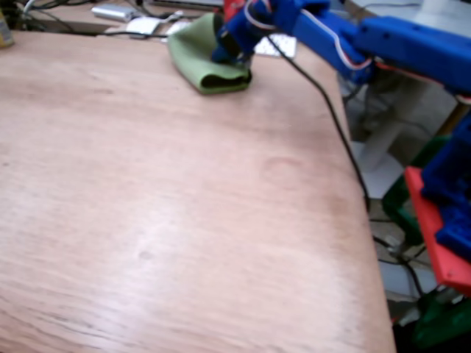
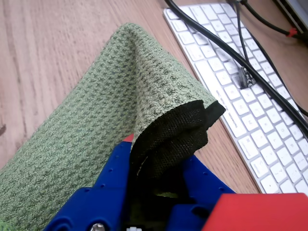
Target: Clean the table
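The table (image 1: 184, 206) is a large reddish-brown wooden top with visible grain; it also shows in the wrist view (image 2: 48, 53). A folded green cloth (image 1: 200, 55) lies on it at the far edge. My blue gripper (image 1: 234, 65) reaches in from the right and is shut on the cloth's right end. In the wrist view my gripper (image 2: 156, 187) pinches a raised fold of the green waffle-weave cloth (image 2: 120, 106) with its dark underside between the blue jaws.
A white keyboard (image 2: 240, 96) lies just beyond the cloth, with black cables (image 2: 216, 43) across it. A black cable (image 1: 331, 110) runs along the table's right edge. Small devices (image 1: 118, 12) and wires sit at the far edge. The arm's red-and-blue base (image 1: 441, 235) stands off the right side.
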Robot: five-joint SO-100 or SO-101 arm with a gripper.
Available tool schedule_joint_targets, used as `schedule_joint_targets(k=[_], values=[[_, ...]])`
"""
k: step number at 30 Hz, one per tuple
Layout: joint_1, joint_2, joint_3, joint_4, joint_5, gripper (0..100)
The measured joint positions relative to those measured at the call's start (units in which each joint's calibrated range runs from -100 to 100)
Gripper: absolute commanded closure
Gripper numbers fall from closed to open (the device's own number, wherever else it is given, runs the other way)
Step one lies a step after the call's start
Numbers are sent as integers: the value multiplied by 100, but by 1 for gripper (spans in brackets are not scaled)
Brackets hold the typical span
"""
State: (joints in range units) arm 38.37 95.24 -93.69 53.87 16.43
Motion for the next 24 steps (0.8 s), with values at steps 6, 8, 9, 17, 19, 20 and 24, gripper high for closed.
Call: schedule_joint_targets(k=[6, 8, 9, 17, 19, 20, 24], values=[[1738, -17, 108, -8, 0, 99], [2123, -17, 108, -8, 0, 99], [2283, -17, 108, -8, 0, 99], [2846, -3113, 2272, 2749, 0, 99], [2752, -4427, 3282, 3081, 0, 99], [2602, -4661, 3472, 3056, 0, 99], [395, -7428, 4959, 3130, -34, 99]])
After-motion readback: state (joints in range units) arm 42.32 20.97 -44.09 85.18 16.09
